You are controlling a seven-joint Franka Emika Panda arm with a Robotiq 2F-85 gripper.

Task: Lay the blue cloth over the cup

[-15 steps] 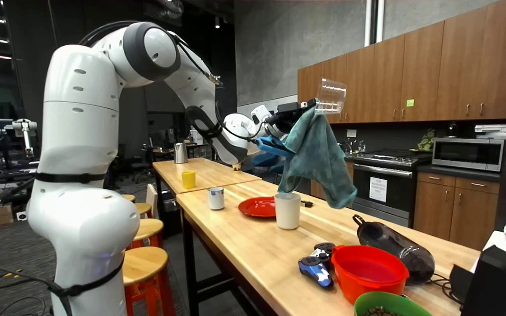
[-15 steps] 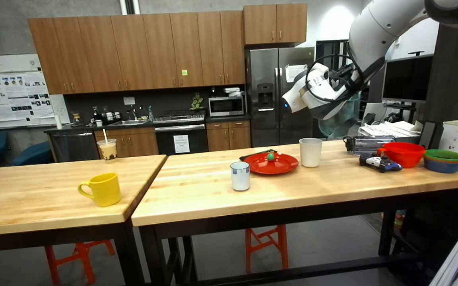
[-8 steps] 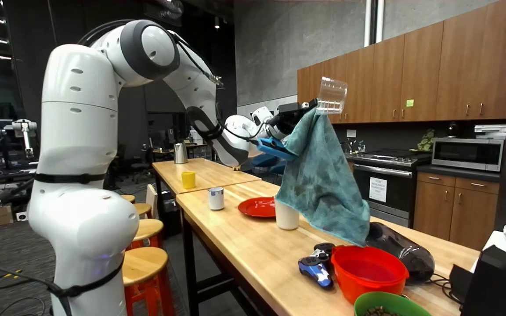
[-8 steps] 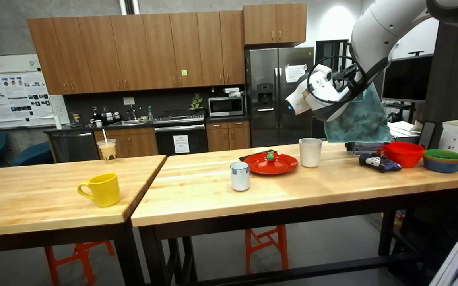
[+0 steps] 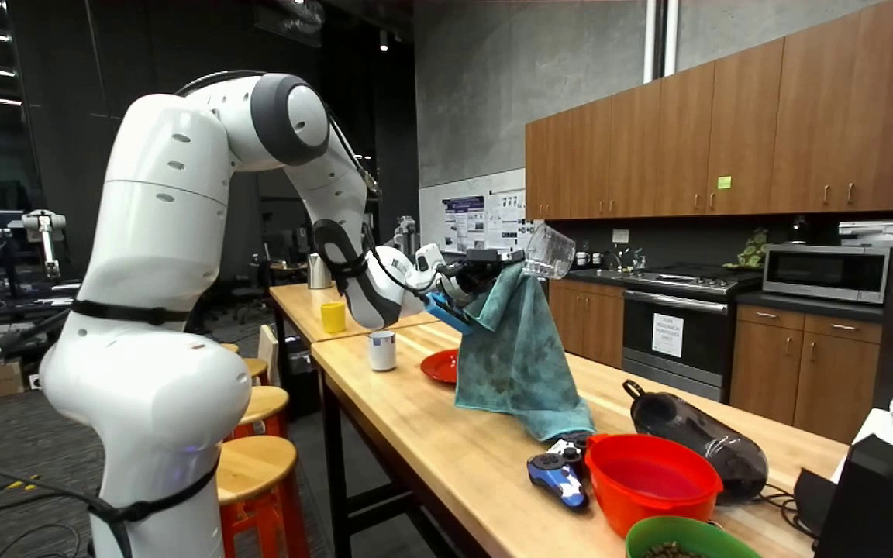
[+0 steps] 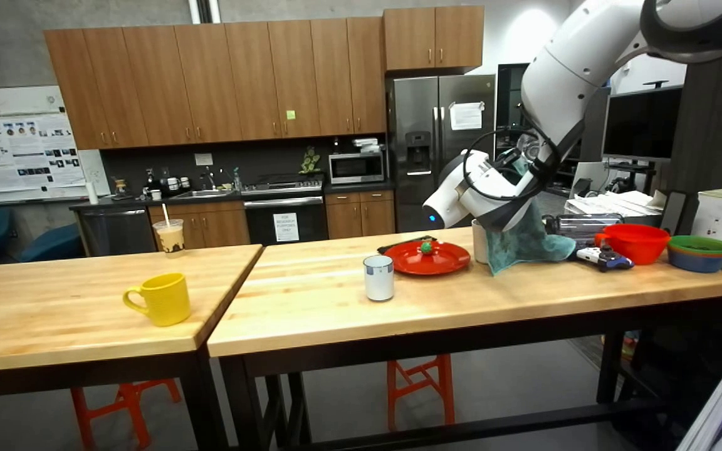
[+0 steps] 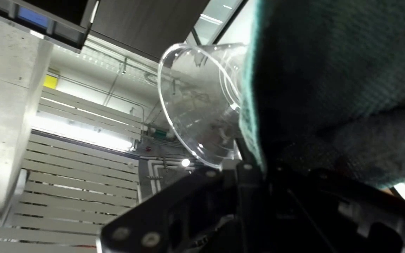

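Holds one limp, blue-green cloth (image 5: 520,364) pinched in the narrowed gripper (image 5: 520,257), with one tilted transparent cup (image 5: 552,252) at the tip. Trails the cloth down near the wooden table (image 5: 408,411). Shows, only in an exterior view, a strip of one off-white cup (image 6: 479,243) beside the cloth, plus one green object (image 6: 426,248) on one round red plate (image 6: 453,258). Includes, in both exterior views, one yellow mug (image 6: 168,299) and one white cup (image 6: 378,283) with blue squares. Reveals ribbed weave and curved clear rim in the wrist view.

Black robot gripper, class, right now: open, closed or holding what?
Black gripper: closed, holding the teal-blue cloth; the clear plastic cup beside it seems pinched too.
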